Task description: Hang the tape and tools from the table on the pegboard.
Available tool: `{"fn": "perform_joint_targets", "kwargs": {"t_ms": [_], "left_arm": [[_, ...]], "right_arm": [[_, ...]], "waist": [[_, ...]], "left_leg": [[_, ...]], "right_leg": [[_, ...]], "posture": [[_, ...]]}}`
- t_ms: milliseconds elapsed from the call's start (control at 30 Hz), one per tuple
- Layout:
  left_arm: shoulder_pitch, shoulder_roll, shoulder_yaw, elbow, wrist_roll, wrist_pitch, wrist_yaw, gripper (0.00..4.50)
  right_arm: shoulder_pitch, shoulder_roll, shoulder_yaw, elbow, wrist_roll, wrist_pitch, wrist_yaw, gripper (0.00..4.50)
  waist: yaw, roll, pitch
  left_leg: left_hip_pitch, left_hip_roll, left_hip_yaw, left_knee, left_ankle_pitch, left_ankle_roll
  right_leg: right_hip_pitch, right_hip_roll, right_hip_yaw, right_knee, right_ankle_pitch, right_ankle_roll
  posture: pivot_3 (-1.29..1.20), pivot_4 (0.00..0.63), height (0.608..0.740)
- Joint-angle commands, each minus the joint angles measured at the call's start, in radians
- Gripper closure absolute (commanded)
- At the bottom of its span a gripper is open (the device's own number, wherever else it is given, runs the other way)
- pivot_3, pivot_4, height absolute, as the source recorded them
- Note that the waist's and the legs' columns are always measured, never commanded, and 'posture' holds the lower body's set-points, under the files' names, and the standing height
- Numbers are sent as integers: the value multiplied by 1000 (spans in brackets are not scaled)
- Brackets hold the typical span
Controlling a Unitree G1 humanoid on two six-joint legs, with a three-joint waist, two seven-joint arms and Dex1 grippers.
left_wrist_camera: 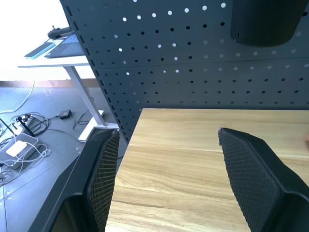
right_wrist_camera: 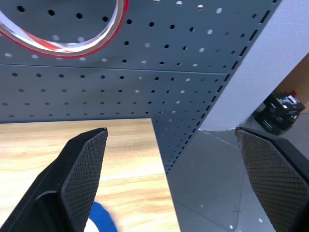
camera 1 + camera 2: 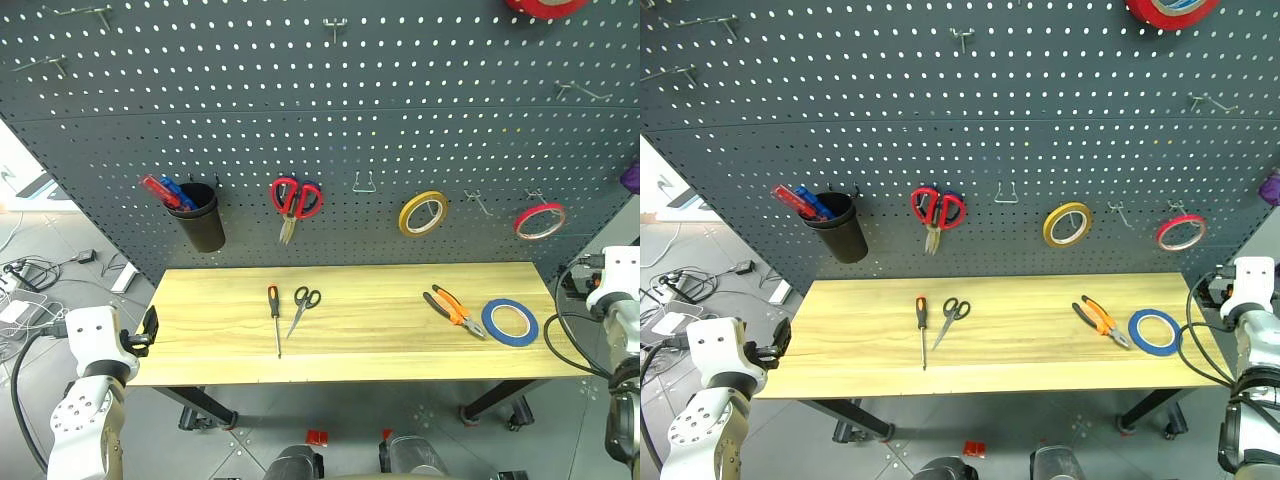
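Note:
On the light wooden table [image 3: 210, 345] lie a slim orange-and-black screwdriver [image 3: 274, 315], small black-handled scissors [image 3: 303, 305], orange-handled pliers [image 3: 455, 308] and the flat blue tape [image 3: 510, 322]. Behind it stands the dark grey pegboard [image 3: 420, 110]. My left gripper [image 1: 166, 183] hovers open at the table's left end, empty, well away from the screwdriver. Off the table's right end my right gripper [image 2: 176, 183] is open wide and empty, with an edge of the blue tape [image 2: 101, 220] showing by one finger.
On the pegboard hang a black cup [image 3: 200, 215] of pens, red-handled scissors [image 3: 295, 200], a yellow roll [image 3: 424, 212], a thin red roll [image 3: 540, 220] and bare hooks [image 3: 365, 183]. Cables [image 3: 25, 275] lie on the floor at left.

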Motion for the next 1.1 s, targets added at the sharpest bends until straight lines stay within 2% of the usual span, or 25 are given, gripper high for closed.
{"fn": "perform_joint_targets", "kwargs": {"t_ms": [33, 433, 667, 833, 967, 1100], "left_arm": [[0, 23, 13, -3, 16, -22, 1, 1066], [17, 2, 11, -51, 15, -44, -10, 1066], [1, -7, -25, -121, -15, 57, -16, 1066], [-30, 10, -113, -234, -57, 126, -90, 1066], [-23, 112, -274, -350, -17, 169, -229, 1066], [-47, 177, -399, -433, -57, 211, -358, 1066]], "right_arm": [[-22, -1, 0, -28, -1, -23, 2, 0], [12, 25, 22, -93, -1, 14, 67, 0], [150, 25, 106, -346, -27, 140, 160, 0], [281, 5, 142, -559, -25, 190, 252, 0], [330, -6, 142, -692, -8, 266, 302, 0], [337, -18, 190, -767, -45, 364, 327, 0]], "waist": [[0, 0, 0], [-2, 0, 0], [-2, 0, 3], [0, 2, 26], [-3, 3, 60], [-7, 4, 89]], "left_leg": [[0, 0, 0, 0, 0, 0], [0, 0, 0, 0, 0, 0], [0, 0, 0, 0, -1, 1], [0, 1, 0, 1, -1, 1], [0, 1, 1, 1, 0, 1], [0, 2, 4, 1, 0, 2]], "right_leg": [[0, 0, 0, 0, 0, 0], [0, 0, 0, 0, 0, 0], [0, 0, 0, 0, 0, 0], [0, 0, 0, 0, 0, 0], [1, 1, 1, 0, 2, -1], [-1, 1, 3, 0, 3, -2]], "posture": [[-182, 34, 740], [-198, 55, 740], [-236, 98, 740], [-262, 145, 740], [-285, 188, 740], [-300, 223, 740]]}}
